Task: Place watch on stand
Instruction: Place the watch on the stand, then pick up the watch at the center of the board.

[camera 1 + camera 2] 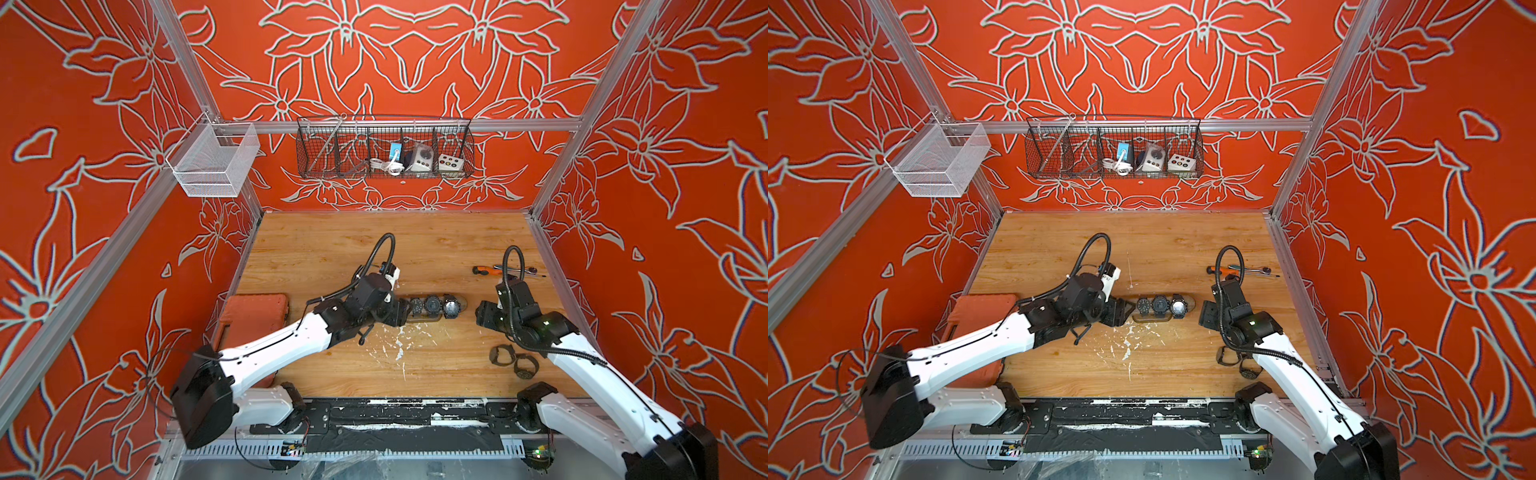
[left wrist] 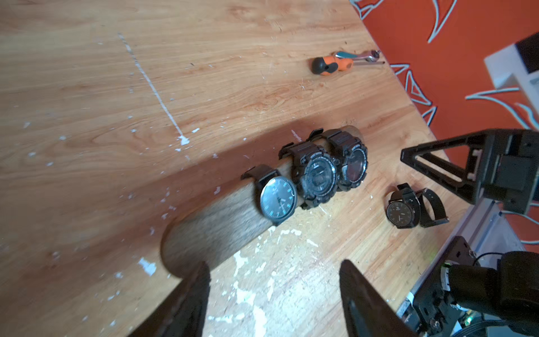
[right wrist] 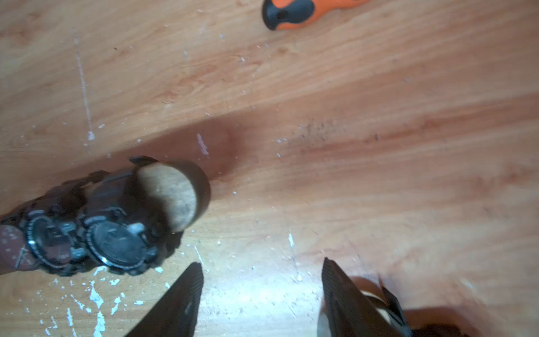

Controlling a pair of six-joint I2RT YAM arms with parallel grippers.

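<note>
Where orange flowered walls [image 1: 415, 62] enclose the scuffed, paint-flecked wooden counter [image 1: 332, 249], the stand [image 2: 210, 230] sits mid-counter carrying three watches [image 2: 316, 175]; two loose watches [image 2: 401, 211] lie near the right gripper [image 3: 262, 261]. Both it and the left gripper [image 2: 274, 264] gape empty.

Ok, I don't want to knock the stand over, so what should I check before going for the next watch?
1. Left gripper empty, jaws apart: ok.
2. Right gripper empty, jaws apart: ok.
3. Bare room on the stand beside the three mounted watches: ok.
4. Loose watches lying free on the table: ok.
5. Their straps buckled into loops: ok.
</note>
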